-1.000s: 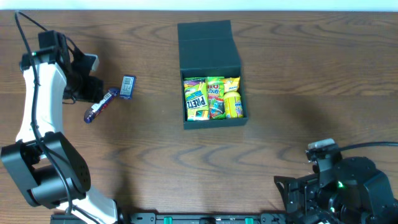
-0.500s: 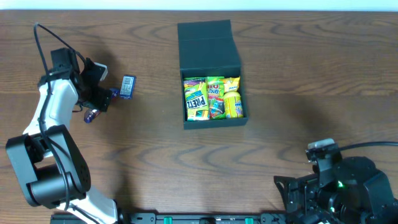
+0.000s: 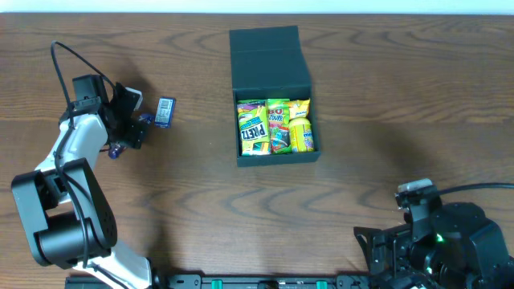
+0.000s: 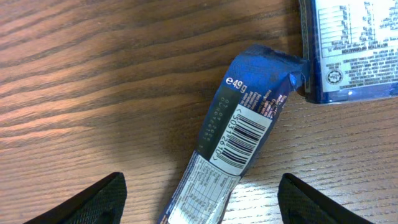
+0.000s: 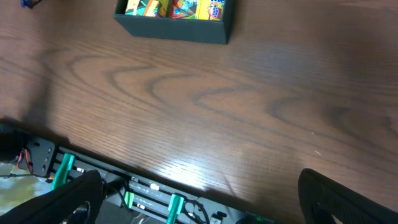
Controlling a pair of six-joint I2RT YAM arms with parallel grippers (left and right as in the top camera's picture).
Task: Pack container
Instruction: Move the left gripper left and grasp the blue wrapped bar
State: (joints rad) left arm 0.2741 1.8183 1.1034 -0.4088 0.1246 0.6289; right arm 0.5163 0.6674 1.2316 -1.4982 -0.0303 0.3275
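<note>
Overhead, box: dark green box (image 3: 270, 60) sits mid-table with its lid flapped back. Snack packets (image 3: 277, 127) and a yellow tub fill it. It is well apart from both my arms.
Overhead, left side: my left gripper (image 3: 131, 126) hangs over the snack bar (image 3: 115, 149), just beside a small blue packet (image 3: 165, 112).
Left wrist, fingers: my fingers (image 4: 99, 199) are spread wide, one each side of the bar, touching nothing.
Left wrist, bar: lies skewed across the gap, top end touching the blue packet.
Left wrist, how to grip: I'd drop over the barcode stretch, square up across the narrow width, and close clear of the blue packet.
Right wrist, fingers: my right gripper (image 5: 205, 199) is spread wide and empty, with the box far off at the top edge.
</note>
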